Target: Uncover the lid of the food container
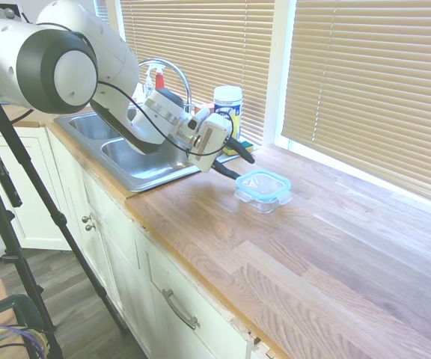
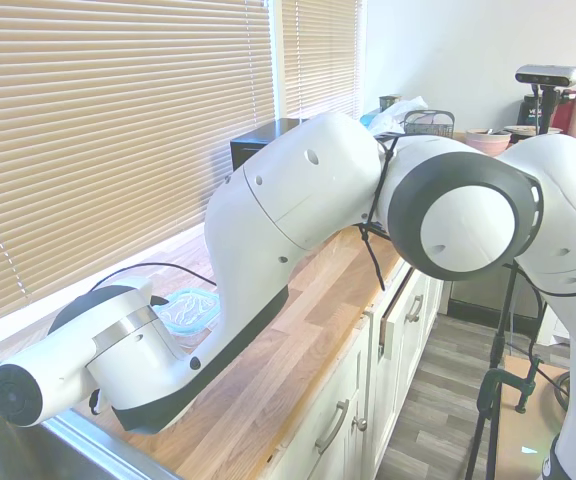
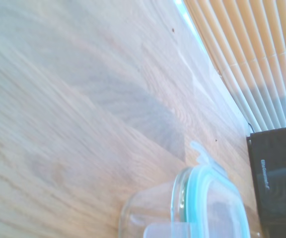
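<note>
The lid [image 1: 263,182] sits on the food container [image 1: 263,199], on the countertop [image 1: 335,254].

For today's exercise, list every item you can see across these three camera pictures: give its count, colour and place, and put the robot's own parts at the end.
Food container: one, clear, on the wooden counter near the window.
Lid: one, clear with teal rim, on the food container.
Counter: one, brown wood, above white cabinets.
Sink: one, steel double basin, set in the counter's end.
Faucet: one, chrome, behind the sink.
Wipes canister: one, yellow with white lid, beside the sink.
Blinds: tan, over the windows.
Black box: one, on the counter by the window.
Gripper: one, black fingers, open, beside the lid, not touching.
Arm: one, white.
</note>
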Motion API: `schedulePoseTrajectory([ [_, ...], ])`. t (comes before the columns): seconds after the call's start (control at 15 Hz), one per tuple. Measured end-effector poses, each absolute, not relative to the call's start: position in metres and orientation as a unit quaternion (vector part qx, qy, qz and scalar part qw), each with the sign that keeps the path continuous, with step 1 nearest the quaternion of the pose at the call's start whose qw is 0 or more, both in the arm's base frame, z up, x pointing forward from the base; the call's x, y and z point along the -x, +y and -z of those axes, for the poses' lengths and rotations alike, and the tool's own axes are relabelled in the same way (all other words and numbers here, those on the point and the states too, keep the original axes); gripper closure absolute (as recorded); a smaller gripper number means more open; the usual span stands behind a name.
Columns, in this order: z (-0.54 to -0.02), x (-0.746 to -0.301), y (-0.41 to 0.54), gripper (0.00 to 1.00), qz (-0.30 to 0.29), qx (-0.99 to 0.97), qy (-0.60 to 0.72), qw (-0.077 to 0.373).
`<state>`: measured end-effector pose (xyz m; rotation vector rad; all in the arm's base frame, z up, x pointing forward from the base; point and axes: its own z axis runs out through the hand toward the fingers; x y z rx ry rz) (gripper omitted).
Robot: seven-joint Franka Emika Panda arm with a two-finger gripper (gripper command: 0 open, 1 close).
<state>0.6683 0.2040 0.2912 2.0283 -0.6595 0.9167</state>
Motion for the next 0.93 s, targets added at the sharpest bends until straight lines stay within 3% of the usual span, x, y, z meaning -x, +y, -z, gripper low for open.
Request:
schedulePoseTrajectory([
  [0.6,-0.281,-0.666,0.196,0.0,-0.338,-0.797,-0.246,0.437],
  [0.67,-0.279,-0.666,0.196,1.0,-0.335,-0.798,-0.244,0.438],
  [0.93,-0.275,-0.664,0.199,1.0,-0.329,-0.8,-0.241,0.44],
])
